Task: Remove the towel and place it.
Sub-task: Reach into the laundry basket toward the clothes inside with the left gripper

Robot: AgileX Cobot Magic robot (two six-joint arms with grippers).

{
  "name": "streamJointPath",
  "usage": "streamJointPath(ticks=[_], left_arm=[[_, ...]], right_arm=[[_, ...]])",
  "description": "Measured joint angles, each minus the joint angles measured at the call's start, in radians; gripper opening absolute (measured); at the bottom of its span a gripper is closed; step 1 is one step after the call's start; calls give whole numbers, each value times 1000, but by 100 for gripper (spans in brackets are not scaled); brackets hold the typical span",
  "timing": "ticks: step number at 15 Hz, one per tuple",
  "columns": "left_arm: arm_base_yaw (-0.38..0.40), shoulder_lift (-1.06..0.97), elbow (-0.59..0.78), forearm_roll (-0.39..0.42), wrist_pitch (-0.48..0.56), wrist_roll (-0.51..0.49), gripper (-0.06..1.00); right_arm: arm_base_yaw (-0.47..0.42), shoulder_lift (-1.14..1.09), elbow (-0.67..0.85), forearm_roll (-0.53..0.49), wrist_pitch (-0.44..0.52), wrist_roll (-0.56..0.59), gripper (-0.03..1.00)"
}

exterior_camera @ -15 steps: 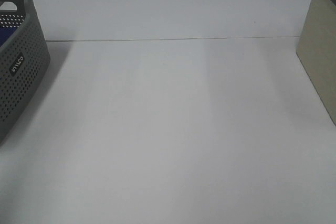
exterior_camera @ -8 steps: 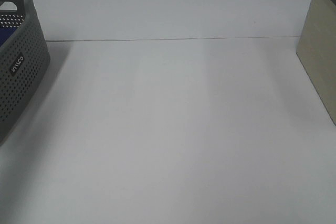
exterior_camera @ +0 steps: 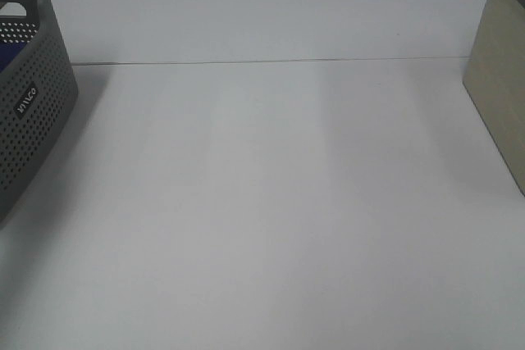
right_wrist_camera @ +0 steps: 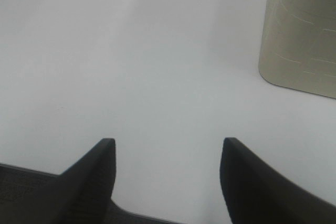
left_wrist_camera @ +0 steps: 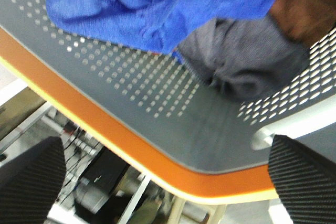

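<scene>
The towel (left_wrist_camera: 152,3) is a deep blue soft cloth, bunched up inside the grey perforated basket (left_wrist_camera: 157,93). In the left wrist view my left gripper (left_wrist_camera: 168,182) hangs over the basket's wall and rim with its jaws wide open and empty, clear of the towel. In the high view only a blue sliver of the towel (exterior_camera: 5,59) shows inside the basket (exterior_camera: 37,96) at the far left. My right gripper (right_wrist_camera: 170,163) is open and empty above the bare white table (right_wrist_camera: 131,66). Neither gripper shows in the high view.
A dark grey cloth (left_wrist_camera: 247,56) and a brown thing (left_wrist_camera: 310,3) lie beside the towel in the basket. A beige box (exterior_camera: 500,79) stands at the table's right edge, and the box (right_wrist_camera: 304,30) also shows ahead of my right gripper. A seam (exterior_camera: 262,61) crosses the table.
</scene>
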Motion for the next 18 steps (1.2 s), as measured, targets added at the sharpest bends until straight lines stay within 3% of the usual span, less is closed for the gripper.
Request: streamJointPath(ticks=[3, 8, 18], left_arm=[[0, 74, 0, 164, -42, -1, 98], [0, 149, 0, 261, -271, 49, 96], [0, 237, 0, 110, -222, 197, 96]], right_arm=[[0, 0, 0, 0, 0, 0, 59], [0, 0, 0, 0, 0, 0, 59], [0, 0, 0, 0, 0, 0, 59]])
